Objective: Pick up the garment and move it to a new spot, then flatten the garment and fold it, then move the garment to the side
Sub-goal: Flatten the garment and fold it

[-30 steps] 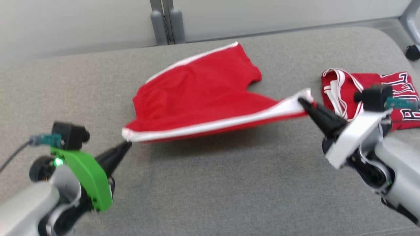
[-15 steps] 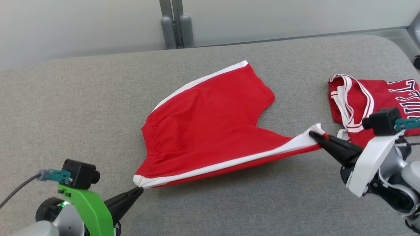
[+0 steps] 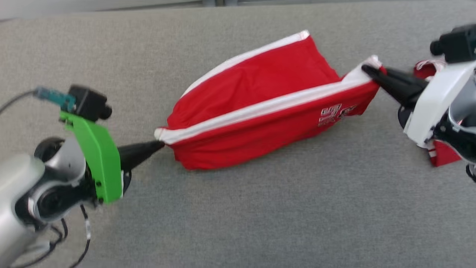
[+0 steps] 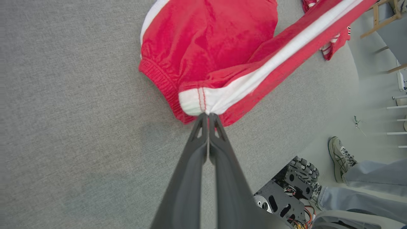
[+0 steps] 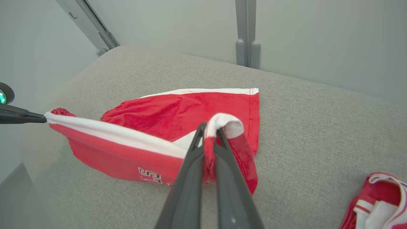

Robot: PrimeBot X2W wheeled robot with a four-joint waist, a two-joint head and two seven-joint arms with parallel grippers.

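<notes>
The garment point(image 3: 260, 100) is a pair of red shorts with white side stripes and a small printed logo, stretched between both arms above the grey cushion point(image 3: 260, 208). My left gripper point(image 3: 160, 143) is shut on the waistband end of the white stripe point(image 4: 203, 101). My right gripper point(image 3: 366, 68) is shut on the leg-hem corner point(image 5: 222, 122). One leg hangs from the raised edge while the other leg lies on the cushion behind it point(image 5: 190, 108). In the right wrist view the left gripper's tip point(image 5: 43, 118) shows at the far end of the stripe.
A second red jersey with white trim point(image 5: 378, 203) lies on the cushion at the right, partly behind my right arm point(image 3: 442, 156). Past the cushion's edge are the robot base point(image 4: 286, 197) and a person's shoe point(image 4: 340, 159). A grey post point(image 5: 247, 35) stands behind.
Both grippers have moved and turned the striped edge, so the front leg now hangs down and shows its logo. The head camera has tilted down, shifting the whole picture.
</notes>
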